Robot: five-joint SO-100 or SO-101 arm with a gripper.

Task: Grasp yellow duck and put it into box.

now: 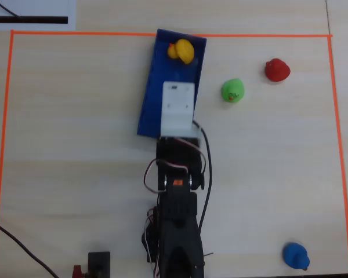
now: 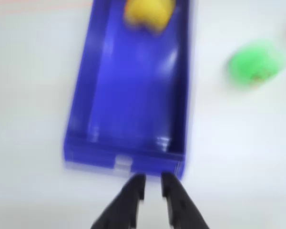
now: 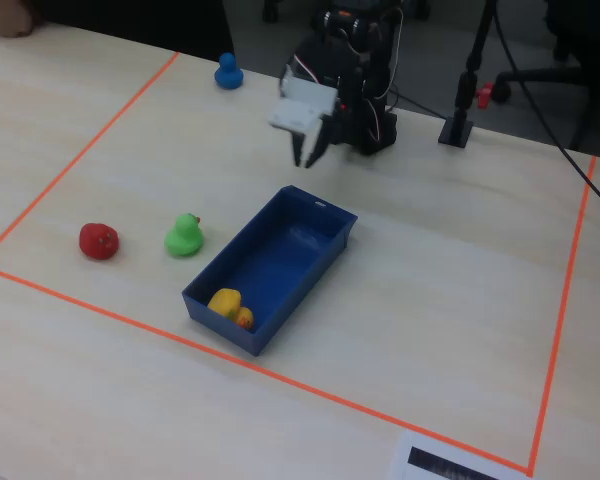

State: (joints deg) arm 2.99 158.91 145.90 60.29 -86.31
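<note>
My gripper (image 2: 152, 183) sits at the bottom edge of the wrist view, its two dark fingers nearly closed with only a thin gap between them and nothing held. In the fixed view it hangs in the air (image 3: 307, 158) above the table (image 3: 460, 280), just short of the box's near end.

Directly beyond my fingertips lies the box (image 2: 128, 95), a long dark blue tray with low walls, its short near wall closest to me and its length running away from me. In the overhead view my white wrist block covers part of the box (image 1: 153, 92).

At the far end of the box, resting on its floor, is the yellow duck (image 2: 148, 13). The overhead view shows it (image 1: 182, 51) tucked into the end farthest from my arm.

Outside the box, to its right in the wrist view, stands a green duck (image 2: 255, 64). Farther right in the overhead view is a red duck (image 1: 276, 70), and a blue duck (image 1: 295, 255) stands well apart near a corner of the orange tape border (image 1: 337, 145).
</note>
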